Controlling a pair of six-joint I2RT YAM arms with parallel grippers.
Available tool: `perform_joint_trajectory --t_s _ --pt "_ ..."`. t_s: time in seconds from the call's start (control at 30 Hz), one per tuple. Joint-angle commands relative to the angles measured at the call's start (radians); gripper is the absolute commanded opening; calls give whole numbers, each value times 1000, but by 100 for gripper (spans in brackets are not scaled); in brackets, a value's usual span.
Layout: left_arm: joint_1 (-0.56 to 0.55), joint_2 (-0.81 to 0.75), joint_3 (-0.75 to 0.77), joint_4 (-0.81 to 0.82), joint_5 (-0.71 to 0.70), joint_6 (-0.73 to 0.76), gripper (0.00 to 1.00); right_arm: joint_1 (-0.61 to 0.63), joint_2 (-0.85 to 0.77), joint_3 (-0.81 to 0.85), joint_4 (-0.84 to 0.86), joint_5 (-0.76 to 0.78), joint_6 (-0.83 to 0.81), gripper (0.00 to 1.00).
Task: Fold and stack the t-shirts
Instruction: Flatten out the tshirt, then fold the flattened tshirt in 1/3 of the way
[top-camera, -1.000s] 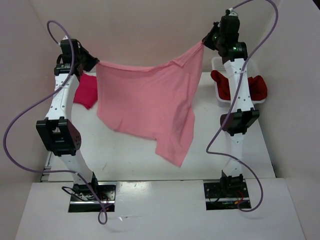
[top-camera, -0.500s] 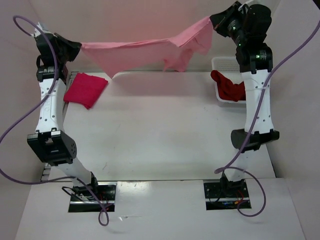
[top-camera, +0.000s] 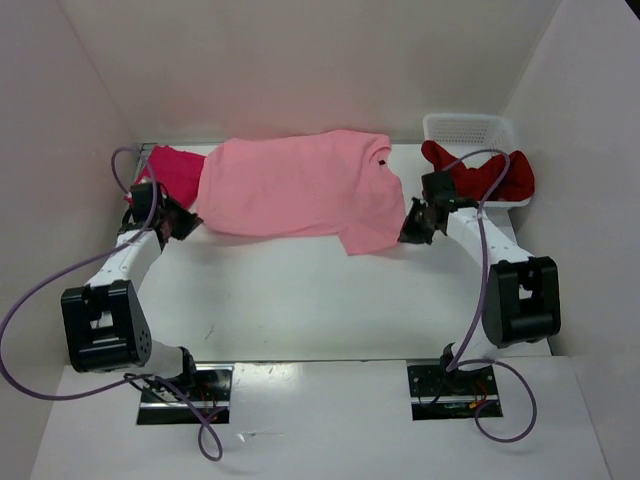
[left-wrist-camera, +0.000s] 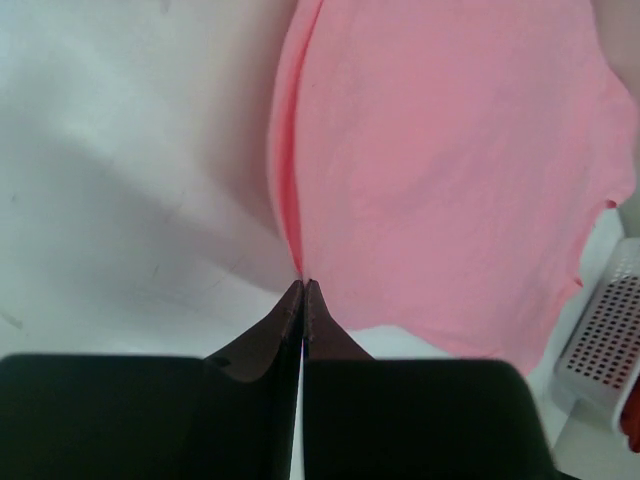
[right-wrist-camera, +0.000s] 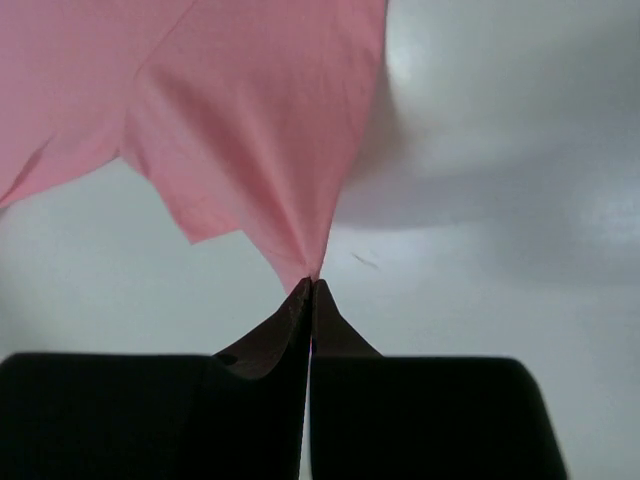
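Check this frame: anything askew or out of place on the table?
The light pink shirt is held spread between both grippers but overlaps the crimson-pink shirt at the far left corner. The dark red shirt hangs over the white basket's rim at far right.

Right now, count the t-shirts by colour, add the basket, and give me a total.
Light pink t-shirt: 1
Crimson-pink t-shirt: 1
Dark red t-shirt: 1
White mesh basket: 1
Total: 4

bright even light, soft shadows, mild blur
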Motion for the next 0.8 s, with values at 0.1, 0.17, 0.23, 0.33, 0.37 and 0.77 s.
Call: perform_joint_trajectory --t_s 0.1,0.17,0.23,0.33,0.37,0.77 --pt "0 -170 -184 -33 -12 34 3 -5 -189 -157 -77 -12 41 0" --pt "0 -213 -234 -59 -12 24 4 -5 -251 -180 -117 -35 54 0" --pt "0 -254 -254 -107 -3 13 4 -5 -296 -190 -189 -49 79 0" --pt "11 -317 -284 -188 -3 13 4 -5 -405 -218 -278 -58 102 0" --pt "11 -334 -284 -237 7 13 4 -5 -458 -218 -304 -69 102 0" --pt "29 -332 -238 -302 11 27 7 -14 -528 -205 -372 -32 122 0"
